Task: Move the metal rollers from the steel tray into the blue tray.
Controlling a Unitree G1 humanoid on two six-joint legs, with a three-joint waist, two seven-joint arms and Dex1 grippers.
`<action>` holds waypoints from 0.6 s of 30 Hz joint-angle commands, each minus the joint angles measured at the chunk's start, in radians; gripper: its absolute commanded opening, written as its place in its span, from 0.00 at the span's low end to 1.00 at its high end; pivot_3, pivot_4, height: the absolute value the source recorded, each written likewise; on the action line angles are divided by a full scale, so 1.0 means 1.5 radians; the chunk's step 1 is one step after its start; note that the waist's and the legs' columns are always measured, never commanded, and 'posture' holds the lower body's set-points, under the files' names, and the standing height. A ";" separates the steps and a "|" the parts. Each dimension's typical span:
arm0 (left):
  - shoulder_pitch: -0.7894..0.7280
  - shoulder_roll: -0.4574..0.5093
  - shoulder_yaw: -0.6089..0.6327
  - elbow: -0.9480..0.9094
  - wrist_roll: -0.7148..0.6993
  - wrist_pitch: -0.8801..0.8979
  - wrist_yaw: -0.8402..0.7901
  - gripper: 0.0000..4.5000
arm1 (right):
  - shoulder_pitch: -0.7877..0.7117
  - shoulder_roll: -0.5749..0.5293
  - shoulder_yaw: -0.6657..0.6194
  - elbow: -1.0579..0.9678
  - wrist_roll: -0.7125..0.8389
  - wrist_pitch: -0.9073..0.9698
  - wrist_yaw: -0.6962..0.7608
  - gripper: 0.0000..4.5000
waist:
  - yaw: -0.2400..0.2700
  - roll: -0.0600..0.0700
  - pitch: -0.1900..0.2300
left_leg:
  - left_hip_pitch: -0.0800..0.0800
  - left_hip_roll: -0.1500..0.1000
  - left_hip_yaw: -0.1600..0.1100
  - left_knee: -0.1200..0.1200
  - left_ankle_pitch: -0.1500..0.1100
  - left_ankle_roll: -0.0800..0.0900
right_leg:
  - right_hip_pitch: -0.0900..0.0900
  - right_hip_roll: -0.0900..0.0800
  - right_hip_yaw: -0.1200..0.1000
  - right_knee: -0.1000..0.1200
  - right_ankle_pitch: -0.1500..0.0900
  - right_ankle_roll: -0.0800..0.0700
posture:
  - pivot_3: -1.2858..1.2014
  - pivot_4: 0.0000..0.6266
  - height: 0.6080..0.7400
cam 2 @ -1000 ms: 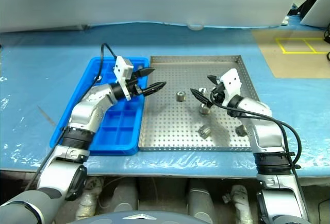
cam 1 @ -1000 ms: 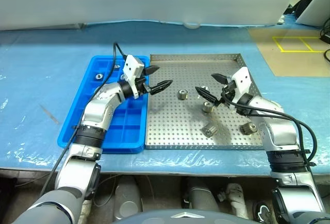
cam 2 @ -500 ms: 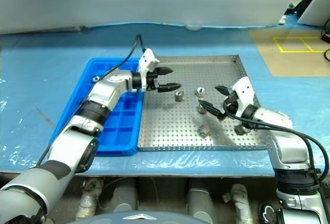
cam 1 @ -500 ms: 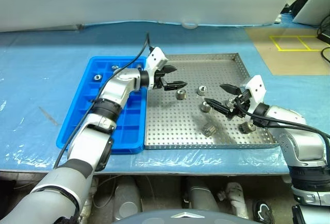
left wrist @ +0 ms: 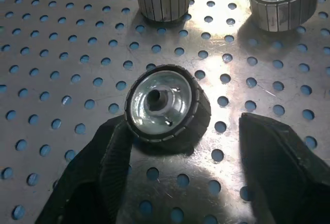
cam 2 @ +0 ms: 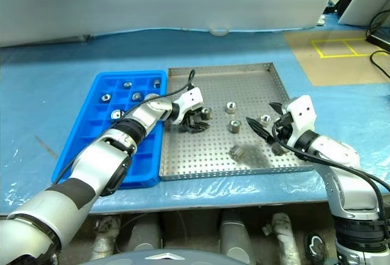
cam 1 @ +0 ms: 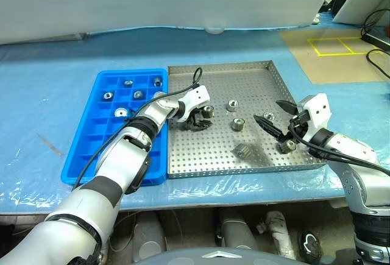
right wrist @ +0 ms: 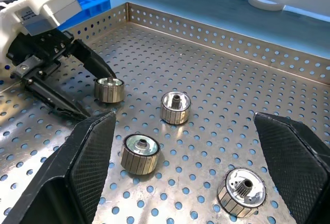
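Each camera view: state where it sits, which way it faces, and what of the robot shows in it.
Head stereo pair: on the head, facing forward and down over the steel tray and blue tray; both arms show.
Left wrist view: on the left wrist, close over one roller between the left gripper fingers.
Right wrist view: on the right wrist, across the tray floor; right gripper fingers wide apart.
Shared: the right wrist view also catches the left gripper at that same roller.

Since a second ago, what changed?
Left hand swung from the blue tray edge down into the steel tray, its jaws narrowing around one roller. Right hand pulled back, open. Rollers haven't moved.
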 commanded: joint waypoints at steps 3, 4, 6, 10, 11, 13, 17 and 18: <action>-0.022 -0.016 0.095 -0.002 -0.064 0.026 0.011 0.42 | -0.004 0.000 -0.019 -0.025 0.009 -0.006 -0.013 1.00 | -0.001 0.000 0.000 | 0.001 -0.001 0.000 0.001 -0.002 0.003 | 0.000 0.000 0.001 -0.001 0.000 0.000 | 0.37 0.24 1.00; -0.022 -0.016 0.110 -0.005 -0.075 0.038 0.003 0.37 | -0.005 0.000 -0.015 -0.024 0.009 -0.005 -0.013 1.00 | -0.002 0.000 0.000 | 0.001 -0.001 0.001 0.001 -0.002 0.003 | 0.000 -0.001 0.001 -0.001 0.000 0.000 | 0.37 0.24 1.00; -0.020 -0.012 0.135 -0.016 -0.095 0.064 -0.016 0.37 | -0.010 0.000 -0.008 -0.025 0.011 -0.001 -0.013 1.00 | -0.005 0.000 0.000 | 0.001 -0.002 0.001 0.001 -0.002 0.004 | 0.000 -0.002 0.001 -0.002 0.000 0.000 | 0.37 0.24 1.00; -0.005 0.002 0.169 -0.057 -0.124 0.094 -0.037 0.37 | -0.027 0.001 0.004 -0.024 0.014 0.004 -0.012 1.00 | -0.007 0.000 0.000 | 0.000 -0.003 0.001 0.001 -0.003 0.004 | 0.000 -0.003 0.001 -0.006 0.002 0.002 | 0.38 0.24 1.00; -0.002 0.005 0.190 -0.078 -0.146 0.108 -0.040 0.37 | -0.036 0.003 0.007 -0.023 0.016 0.005 -0.010 1.00 | -0.007 0.000 0.000 | -0.001 -0.003 0.002 0.001 -0.003 0.005 | 0.000 -0.003 0.001 -0.007 0.002 0.002 | 0.39 0.24 1.00; 0.008 0.009 0.239 -0.139 -0.200 0.141 -0.030 0.37 | -0.056 0.010 0.016 -0.016 0.023 0.006 -0.005 1.00 | -0.008 0.000 0.000 | 0.000 -0.003 0.003 0.001 -0.003 0.005 | 0.000 -0.003 0.001 -0.007 0.002 0.002 | 0.40 0.24 1.00; 0.084 0.010 0.305 -0.382 -0.287 0.207 0.032 0.37 | -0.121 0.035 0.048 0.017 0.034 -0.004 0.016 1.00 | -0.008 0.000 0.000 | 0.000 -0.003 0.004 0.000 -0.003 0.005 | 0.000 -0.003 0.001 -0.007 0.002 0.002 | 0.43 0.24 1.00; 0.110 0.009 0.314 -0.449 -0.296 0.217 0.061 0.37 | -0.144 0.047 0.055 0.030 0.040 -0.006 0.021 1.00 | -0.008 0.000 0.000 | 0.000 -0.003 0.004 0.000 -0.004 0.007 | 0.000 -0.003 0.001 -0.007 0.002 0.002 | 0.44 0.24 1.00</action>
